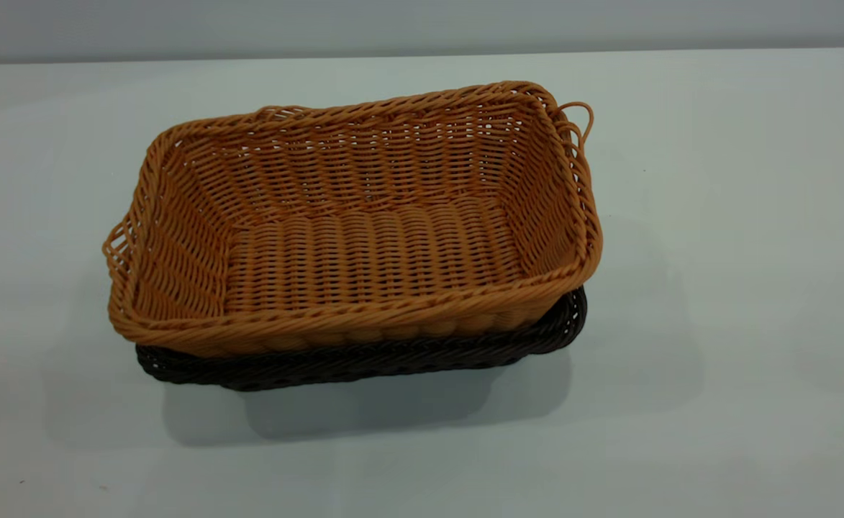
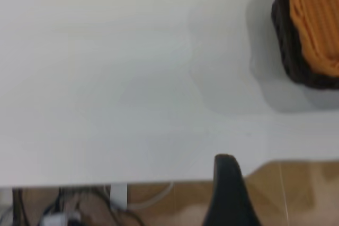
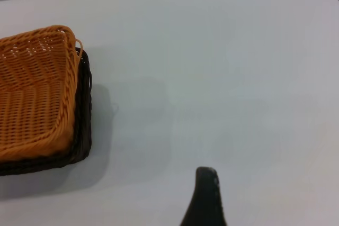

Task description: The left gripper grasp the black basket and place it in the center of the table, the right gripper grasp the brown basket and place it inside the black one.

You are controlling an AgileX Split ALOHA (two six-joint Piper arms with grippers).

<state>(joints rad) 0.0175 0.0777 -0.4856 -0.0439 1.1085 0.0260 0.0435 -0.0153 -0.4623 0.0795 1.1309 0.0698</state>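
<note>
Big white bench (image 1: 717, 216) takes up most of the view. Sitting around the middle of it is the brown basket (image 1: 364, 237), nested inside the black basket (image 1: 364, 360) so only the dark rim peeks out along the near edge and one corner. The brown one sits a bit tilted in it. Left gripper (image 2: 226, 194) and right gripper (image 3: 204, 199) are both off to the sides, well apart from the baskets, can't tell if they're released or clenched since only one dark finger shows in each wrist view
</note>
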